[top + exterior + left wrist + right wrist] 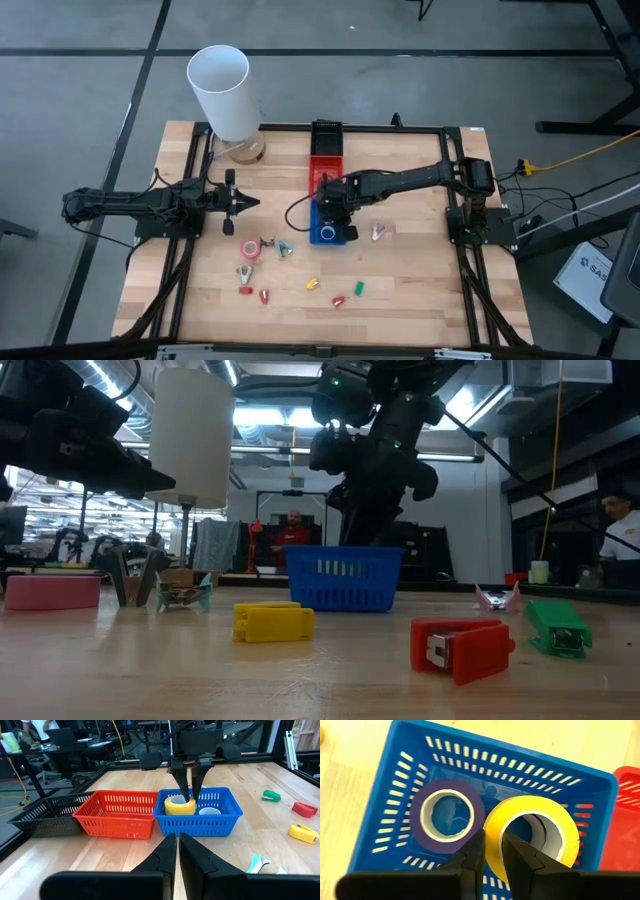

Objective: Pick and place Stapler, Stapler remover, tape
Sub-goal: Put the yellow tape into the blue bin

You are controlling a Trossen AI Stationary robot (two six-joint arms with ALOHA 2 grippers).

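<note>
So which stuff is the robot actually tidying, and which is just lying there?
Job:
- yellow tape, held by the right tool over the blue basket
- purple tape, in the blue basket
- pink tape
- staplers
- red basket

Just there:
- white tube
- left tool, waiting

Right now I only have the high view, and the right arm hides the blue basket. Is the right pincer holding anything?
Observer: Yes. The right pincer is shut on the yellow tape, with one finger in the roll's hole and the other outside it.
Operator: Is the roll inside the basket, and is anything else in there?
Observer: The roll sits within the rim of the blue basket. A purple tape lies flat on the basket floor right beside it.
</note>
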